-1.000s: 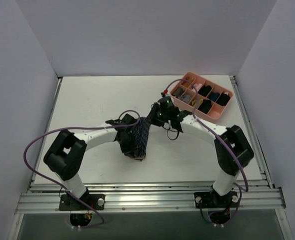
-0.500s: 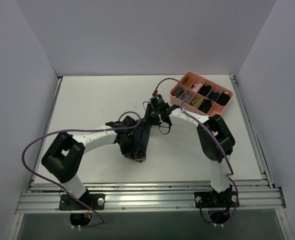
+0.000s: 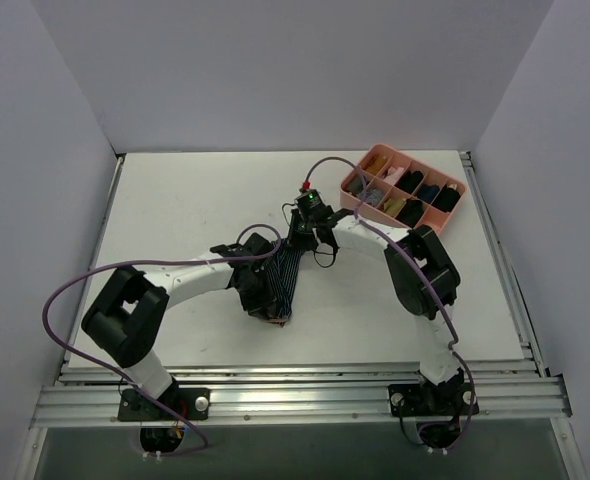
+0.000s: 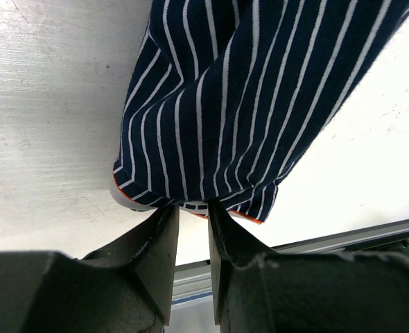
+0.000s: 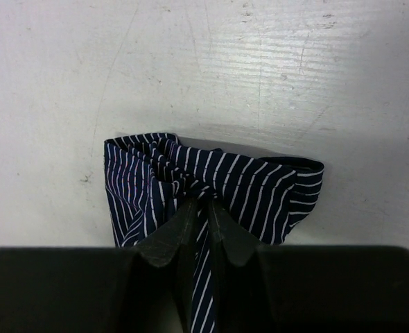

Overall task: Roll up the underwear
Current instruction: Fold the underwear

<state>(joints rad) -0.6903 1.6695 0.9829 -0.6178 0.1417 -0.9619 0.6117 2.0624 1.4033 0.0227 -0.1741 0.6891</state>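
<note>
Pins the underwear [image 3: 285,275] at both ends as a long narrow strip, flat on the middle of the table [image 3: 175,200] and well apart from the pink tray [image 3: 453,208] at the far right. Grips the near end, with its red waistband edge, in the left claw [image 4: 193,205], between jaws drawn nearly together on the hem. Serves most likely as an anchor, to hold the strip straight and taut for rolling. Nips the far end in the right claw [image 5: 203,201], between jaws almost shut on a bunched fold, with puckered cloth spread to either side of the tips. Looks like the start of the roll, to run from the far end toward the near one; shows no full turn of cloth yet. Reaches in low from the left with the left arm [image 3: 190,272], elbow wide, wrist across the strip and claw aimed nearly straight down. Folds the right arm [image 3: 375,240] sharply, elbow out to the right, forearm stretched leftward, wrist tipped down over the far end. Sets the two claws opposite each other along the cloth, near but not touching.
</note>
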